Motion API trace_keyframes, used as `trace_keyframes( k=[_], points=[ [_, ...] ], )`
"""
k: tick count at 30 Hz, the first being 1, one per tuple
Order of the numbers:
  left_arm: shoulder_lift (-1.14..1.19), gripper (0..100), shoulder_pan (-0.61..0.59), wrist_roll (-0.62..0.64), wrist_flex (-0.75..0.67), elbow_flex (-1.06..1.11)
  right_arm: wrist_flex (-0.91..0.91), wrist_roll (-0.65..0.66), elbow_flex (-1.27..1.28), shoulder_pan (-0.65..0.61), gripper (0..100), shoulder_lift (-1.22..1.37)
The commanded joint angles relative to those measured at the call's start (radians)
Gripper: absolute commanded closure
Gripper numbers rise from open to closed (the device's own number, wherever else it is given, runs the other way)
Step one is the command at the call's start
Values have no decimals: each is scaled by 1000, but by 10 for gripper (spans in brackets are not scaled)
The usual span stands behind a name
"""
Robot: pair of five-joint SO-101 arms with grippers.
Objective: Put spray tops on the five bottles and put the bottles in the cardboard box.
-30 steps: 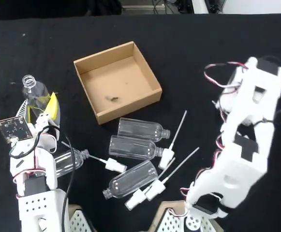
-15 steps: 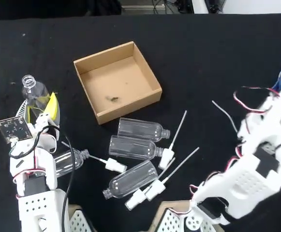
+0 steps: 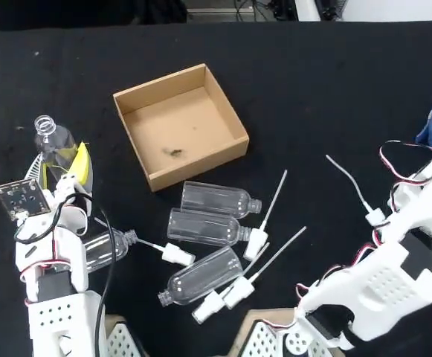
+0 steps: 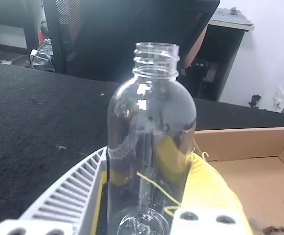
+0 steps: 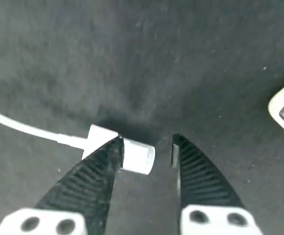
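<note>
Left gripper [image 3: 61, 169] clamped on upright bottle [image 4: 151, 132]; right gripper [image 5: 146, 143] jaws apart around spray top [image 5: 134, 155], apparently touching one finger.

The cardboard box [image 3: 180, 126] sits on the table [image 3: 312, 89] behind its middle. Near the left edge the upright bottle [image 3: 52, 141] stands between the fingers of the left gripper [image 3: 58, 160]. Before the box lie the far bottle [image 3: 217, 198], the middle bottle [image 3: 203, 227] and the near bottle [image 3: 201, 275], one before the other. Left of them the fourth bottle [image 3: 105, 251] lies beside the left arm, the first spray top [image 3: 177, 255] just off its neck, its tube seemingly reaching the mouth. The second spray top [image 3: 256, 242] lies at the middle bottle's neck. The third spray top [image 3: 236, 291] and the fourth spray top [image 3: 210, 306] lie just before the near bottle. Near the right edge, well apart, the lone spray top [image 3: 374, 217] lies between the parted fingers of the right gripper [image 5: 146, 152].
</note>
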Motion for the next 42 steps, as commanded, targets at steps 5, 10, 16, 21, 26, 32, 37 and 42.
trace_keyframes(
  k=[5,10,16,21,26,32,37,42],
  points=[
    [-20,970,-1,3,2,24,193,-160,-131,-2,849,-93],
    [-20,970,-1,3,2,24,342,-86,-114,-92,852,-87],
    [-20,970,-2,2,2,24,258,-8,42,-75,853,-87],
    [-20,970,-2,2,0,21,110,-14,79,-44,851,-87],
    [-20,970,-2,2,0,22,-26,-95,79,-49,850,-87],
    [-20,970,-2,2,-2,22,-126,-204,44,-43,850,-42],
    [-20,970,-1,2,-2,24,-132,-284,-44,-66,850,-15],
    [-20,970,-1,2,-2,21,-12,-334,-102,-83,849,-27]
  ],
)
